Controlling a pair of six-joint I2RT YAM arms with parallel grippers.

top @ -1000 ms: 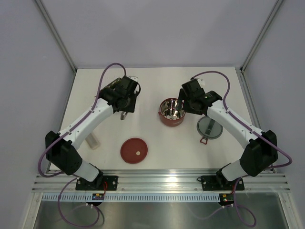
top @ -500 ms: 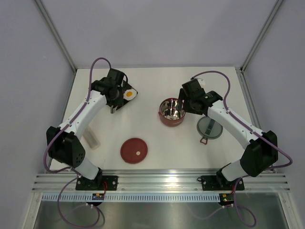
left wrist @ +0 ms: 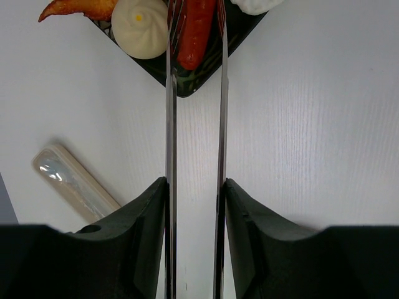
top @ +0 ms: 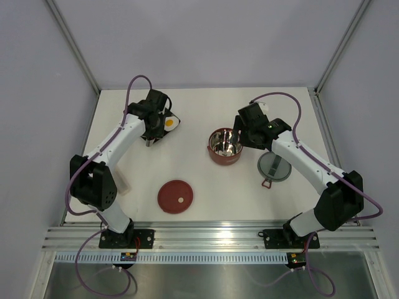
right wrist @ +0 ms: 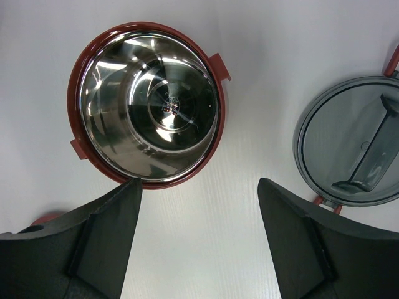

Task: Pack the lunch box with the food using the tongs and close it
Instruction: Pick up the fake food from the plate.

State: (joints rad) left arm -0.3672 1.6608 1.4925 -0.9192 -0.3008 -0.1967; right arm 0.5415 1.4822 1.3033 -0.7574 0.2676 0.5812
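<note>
Tongs [left wrist: 170, 143], gripped in part-closed left jaws, straddling sausage [left wrist: 195, 31] on tray [left wrist: 187, 84] for pickup; right jaws wide, empty, over lunch box [right wrist: 103, 118].

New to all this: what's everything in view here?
Round dark-red lunch box with steel inside: one, table centre, empty.
Round grey see-through lid: one, right of it.
Flat dark-red disc: one, near front.
Black tray: one, far left.
Toy food: at least four, on tray: white fried egg, pale bun, red sausage, orange piece.
Long silver metal tongs: one, straddling the sausage.
Clear plastic case: one, left edge.
Left gripper: black, shut on the tongs.
Right gripper: black, open by the lunch box.
</note>
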